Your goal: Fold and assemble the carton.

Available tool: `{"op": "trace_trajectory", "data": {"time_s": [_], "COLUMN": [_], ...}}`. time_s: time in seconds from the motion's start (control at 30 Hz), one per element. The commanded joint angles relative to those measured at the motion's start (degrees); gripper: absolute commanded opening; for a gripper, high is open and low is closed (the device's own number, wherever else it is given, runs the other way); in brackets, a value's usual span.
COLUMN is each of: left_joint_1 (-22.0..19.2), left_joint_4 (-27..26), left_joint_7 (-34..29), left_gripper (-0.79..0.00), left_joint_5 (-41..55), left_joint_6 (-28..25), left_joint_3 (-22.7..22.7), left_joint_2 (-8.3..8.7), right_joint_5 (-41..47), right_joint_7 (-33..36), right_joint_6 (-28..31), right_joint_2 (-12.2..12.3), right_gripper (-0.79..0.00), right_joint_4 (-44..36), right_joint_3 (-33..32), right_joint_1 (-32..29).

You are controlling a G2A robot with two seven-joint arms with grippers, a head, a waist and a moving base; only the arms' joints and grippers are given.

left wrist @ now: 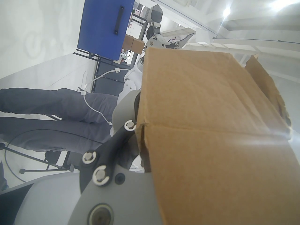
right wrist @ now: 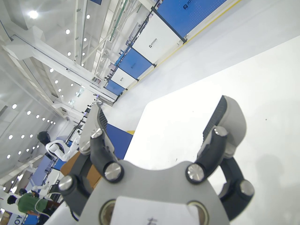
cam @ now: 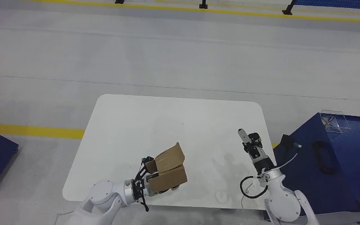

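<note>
At the near left edge of the white table [cam: 169, 118], grips a brown carton [cam: 167, 169] in the left gripper [cam: 148, 175], black fingers closed on its left end. Reads as partly folded: a boxy lower body lying lengthwise, with one flap [cam: 169, 154] tilted up above it. Points its free end toward the middle of the table. Cannot tell what lies inside; the cardboard hangs well clear of the tabletop. In the left wrist view, looms as a broad creased panel [left wrist: 199, 118] pressed close against the finger linkage, hiding the fingertips and the exact line of contact. Farther right, over the near right part of the table, holds the right gripper [cam: 249, 135] wide open, ribbed pads [right wrist: 212, 118] well apart, white tabletop showing between them. Well apart from the carton, with bare table between the two. Just beyond the table's right edge: a dark blue cabinet [cam: 332, 152] with a black handle [cam: 320, 154], cut off by the frame. All around: pale grey floor [cam: 169, 50] crossed by yellow lines [cam: 39, 131]. Far off in the right wrist view, blue and white partition panels [right wrist: 194, 8] under rows of ceiling lights [right wrist: 67, 31].
</note>
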State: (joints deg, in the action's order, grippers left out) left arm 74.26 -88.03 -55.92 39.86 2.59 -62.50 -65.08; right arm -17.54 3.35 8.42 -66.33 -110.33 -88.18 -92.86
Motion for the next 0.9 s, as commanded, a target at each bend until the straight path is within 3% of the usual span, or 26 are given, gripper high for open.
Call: {"op": "trace_trajectory", "data": {"time_s": [0.0,0.2,0.33,0.43,0.57,0.63,0.73,0.8,0.87], "left_joint_1": [0.00,-0.04,1.00,3.88,6.09,5.63,3.51,0.12,-2.42], "left_joint_4": [0.00,-0.14,-10.62,-20.91,-28.02,-27.44,-26.47,-25.40,-23.89], "left_joint_7": [0.00,0.57,9.82,25.12,49.96,65.06,87.47,99.96,107.81], "left_gripper": [-0.785,-0.785,-0.785,-0.785,-0.785,-0.785,-0.785,-0.785,-0.785], "left_joint_5": [0.00,-0.32,-4.46,7.60,29.48,39.24,51.92,53.90,54.09], "left_joint_6": [0.00,-0.10,10.70,27.02,34.46,31.01,20.82,13.18,7.93], "left_joint_3": [0.00,-0.11,-0.40,-0.55,2.56,4.75,9.22,11.14,13.68], "left_joint_2": [0.00,0.01,0.38,-0.38,-2.80,-4.29,-6.71,-8.03,-9.18], "right_joint_5": [-0.15,-0.15,-0.15,-0.15,-0.15,-0.15,-0.15,-0.15,-0.15], "right_joint_7": [0.09,0.09,0.09,0.09,0.09,0.09,0.09,0.09,0.09], "right_joint_6": [-0.05,-0.05,-0.05,-0.05,-0.05,-0.05,-0.05,-0.05,-0.05], "right_joint_2": [0.00,0.00,0.00,0.00,0.00,0.00,0.00,0.00,0.00], "right_gripper": [0.000,0.000,0.000,0.000,0.000,0.000,0.000,0.000,0.000], "right_joint_4": [0.04,0.04,0.04,0.04,0.04,0.04,0.04,0.04,0.04], "right_joint_3": [0.11,0.11,0.11,0.11,0.11,0.11,0.11,0.11,0.11], "right_joint_1": [0.08,0.08,0.08,0.08,0.08,0.08,0.08,0.08,0.08]}}
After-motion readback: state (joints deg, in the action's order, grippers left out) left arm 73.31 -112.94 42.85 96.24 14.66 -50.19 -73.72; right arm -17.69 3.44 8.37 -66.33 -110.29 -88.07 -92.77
